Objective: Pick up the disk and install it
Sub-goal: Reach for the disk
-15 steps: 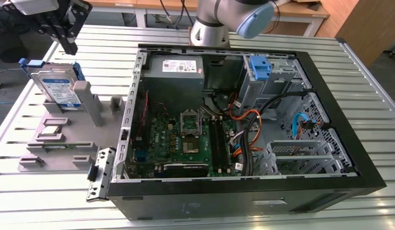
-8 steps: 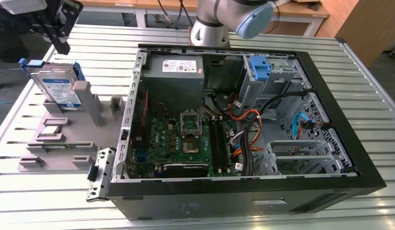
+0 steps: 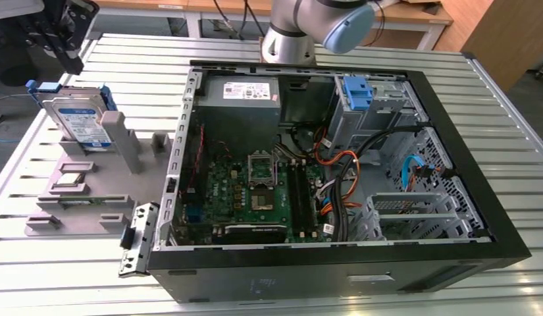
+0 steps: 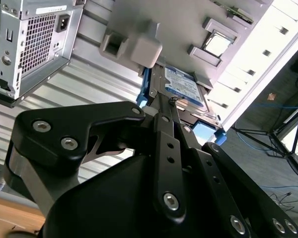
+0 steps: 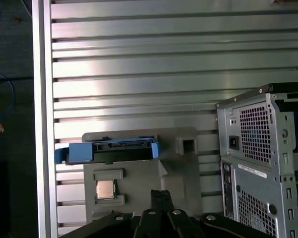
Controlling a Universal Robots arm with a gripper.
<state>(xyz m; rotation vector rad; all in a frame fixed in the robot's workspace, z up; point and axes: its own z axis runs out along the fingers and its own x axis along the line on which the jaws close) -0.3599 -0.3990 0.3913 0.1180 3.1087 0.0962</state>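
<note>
Above the grey holder [image 3: 87,191], our gripper [image 4: 165,101] hangs clear of the disk [image 4: 186,89].
Closest to the wrist cameras, we see the two fingers [image 5: 156,201] pressed together with nothing between them. Just beyond them the disk stands on edge in a slot of the holder (blue frame around it, label showing), untouched. Farther off, to the exterior view's right of the holder, the open computer case [image 3: 508,243] lies on the slatted metal table [image 3: 280,299], a blue bracket [image 3: 357,92] fixed in its drive cage.
</note>
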